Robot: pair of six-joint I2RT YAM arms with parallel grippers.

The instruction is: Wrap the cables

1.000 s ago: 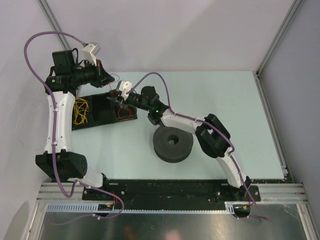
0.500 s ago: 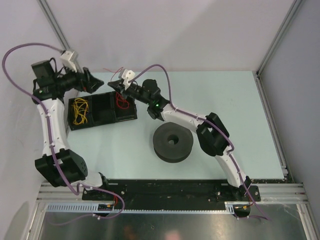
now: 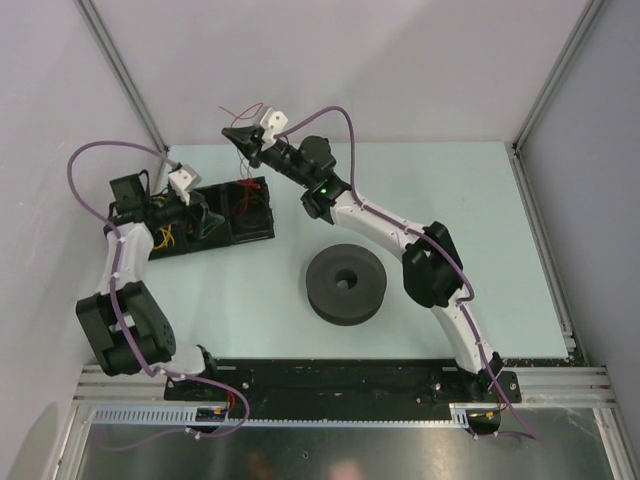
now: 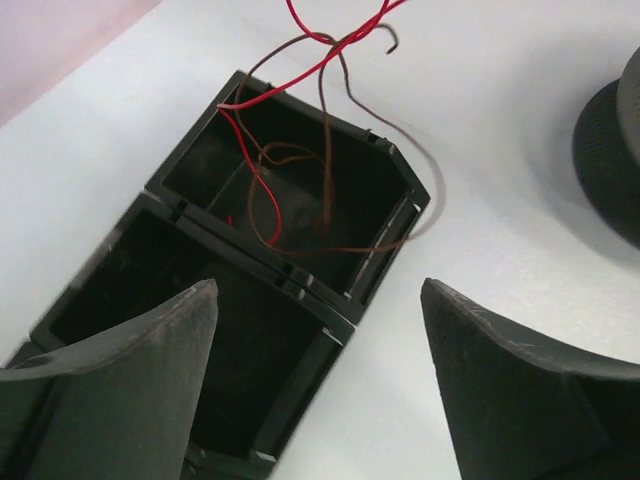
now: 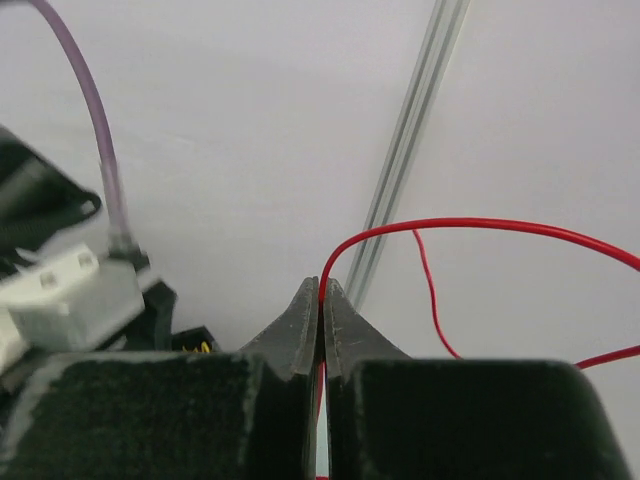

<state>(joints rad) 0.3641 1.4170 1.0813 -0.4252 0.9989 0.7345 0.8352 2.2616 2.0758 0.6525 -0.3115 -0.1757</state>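
The cables are thin red and dark-red wire. In the right wrist view my right gripper (image 5: 322, 286) is shut on a red strand (image 5: 450, 225) that arcs away to the right. From above, that gripper (image 3: 236, 133) is raised beyond the far end of the black bin box (image 3: 262, 232), with wire loops (image 3: 247, 108) sticking up from it. More strands (image 4: 268, 185) trail down into the box's end compartment. My left gripper (image 4: 318, 300) hangs open over the neighbouring compartment with nothing between its fingers. The dark grey spool (image 3: 345, 285) lies flat mid-table.
Yellow wire (image 3: 165, 238) lies in the box's left compartment, partly under my left arm. The spool's edge (image 4: 610, 140) shows at the right of the left wrist view. Enclosure walls and a metal post (image 5: 410, 150) stand close behind the right gripper.
My right gripper shut on the red wire in the bin and lifted it up and back. My left gripper opened and swung from the back left down over the bin box.
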